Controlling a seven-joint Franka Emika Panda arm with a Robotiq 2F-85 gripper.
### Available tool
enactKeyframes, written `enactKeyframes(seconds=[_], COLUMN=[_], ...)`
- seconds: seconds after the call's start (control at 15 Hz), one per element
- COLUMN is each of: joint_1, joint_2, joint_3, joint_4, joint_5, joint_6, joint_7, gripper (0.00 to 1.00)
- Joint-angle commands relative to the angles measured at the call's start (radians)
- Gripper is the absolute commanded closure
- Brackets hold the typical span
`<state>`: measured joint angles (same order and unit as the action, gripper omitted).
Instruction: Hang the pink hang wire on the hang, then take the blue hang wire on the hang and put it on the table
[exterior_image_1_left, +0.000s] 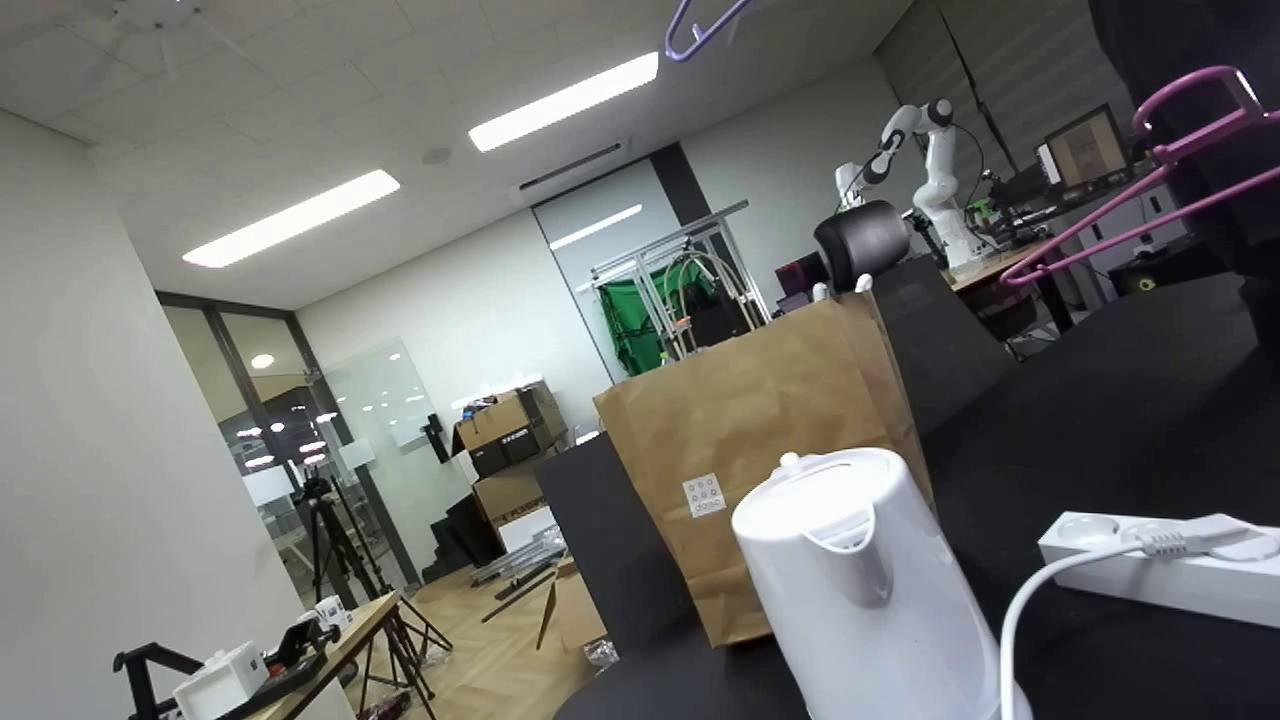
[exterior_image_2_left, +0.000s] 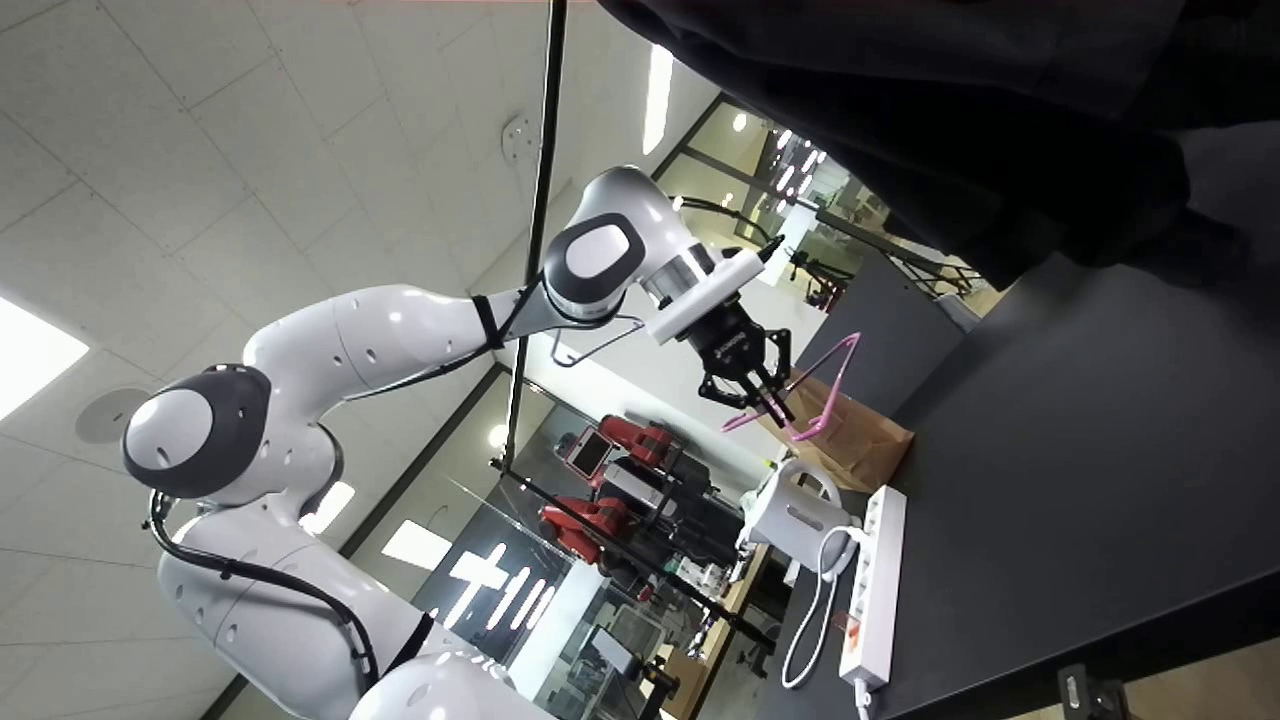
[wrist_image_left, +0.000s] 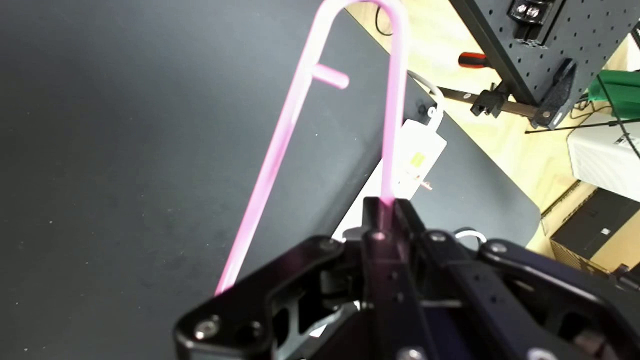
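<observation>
Clamped almost fully together, my gripper (wrist_image_left: 385, 210) is pinching the pink hang wire (wrist_image_left: 270, 165), and only that one rod of it is filling the gap between the fingertips (wrist_image_left: 370, 212). I am gripping one straight length some way from a bent end; the opposite length is running free, and a small peg (wrist_image_left: 331, 76) is jutting inward from it near the bend. I am holding the pink hang wire in the air above the dark table (wrist_image_left: 125, 175). Higher up and apart from my gripper, the blue hang wire (exterior_image_2_left: 605, 346) is showing near a thin black pole (exterior_image_2_left: 549, 120), partly hidden by my arm (exterior_image_2_left: 390, 340); what is bearing its hook I cannot tell. In the wrist view, the pink one's bent end is crossing the line of a table edge, with pale floor (wrist_image_left: 430, 45) showing beyond. A white power strip (wrist_image_left: 422, 145) is lying aslant on the table, one end close to that edge and its cord (wrist_image_left: 438, 102) curling past it. Near the rounded corner a white cable (wrist_image_left: 471, 231) is looping, partly hidden behind my gripper. In both exterior views, a white kettle (exterior_image_1_left: 860, 590) is standing just beside the strip, a brown paper bag (exterior_image_1_left: 750, 420) standing next to it.
</observation>
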<state>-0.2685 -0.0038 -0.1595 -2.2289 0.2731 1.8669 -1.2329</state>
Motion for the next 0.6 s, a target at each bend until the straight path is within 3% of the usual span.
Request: enactKeyframes(seconds=[0.0, 0.07, 0.13, 0.53], joint_1=[0.021, 0.021, 0.021, -0.032], joint_2=[0.0, 0.0, 0.0, -0.084], joint_3=[-0.021, -0.021, -0.021, -0.112], joint_4=[0.002, 0.001, 0.001, -0.063], joint_5=[-0.001, -0.001, -0.001, 0.011], joint_6=[-0.002, -0.002, -0.002, -0.051], joint_7=[0.0, 0.0, 0.0, -0.14], gripper=[0.92, 0.92, 0.98, 0.98])
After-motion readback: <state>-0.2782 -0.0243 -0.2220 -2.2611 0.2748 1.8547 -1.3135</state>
